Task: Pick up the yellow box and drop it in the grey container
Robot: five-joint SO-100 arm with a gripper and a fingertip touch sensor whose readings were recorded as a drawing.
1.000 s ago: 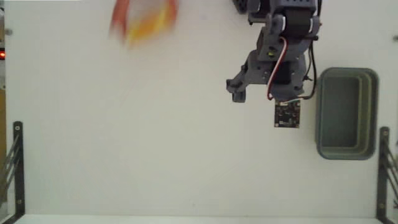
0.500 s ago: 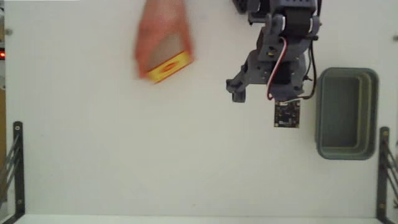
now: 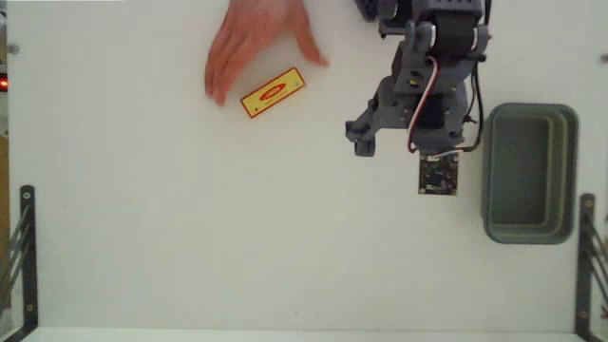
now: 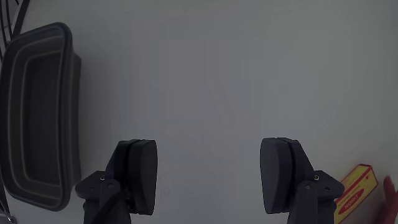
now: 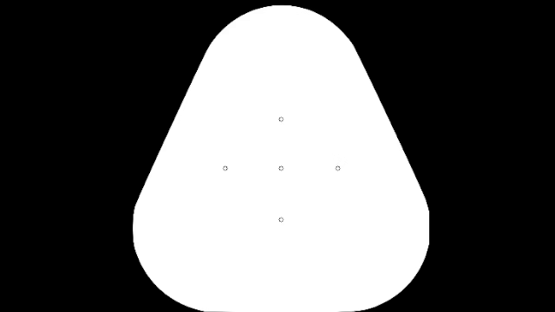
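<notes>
Claw (image 4: 208,177) spread wide and empty; yellow box (image 3: 272,92) upper left under a person's hand (image 3: 255,43), so wait, then straddle its narrow width.

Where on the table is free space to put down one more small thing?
Free: the wide table below the box and hand, and left of the tub. Crowded: the top, around hand, box and arm; the open gripper holds nothing.

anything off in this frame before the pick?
Yes: a person's hand is in the workspace, right beside the yellow box, which lies at a slant in the fixed view. The gripper is open and empty; the grey container looks normal.
</notes>
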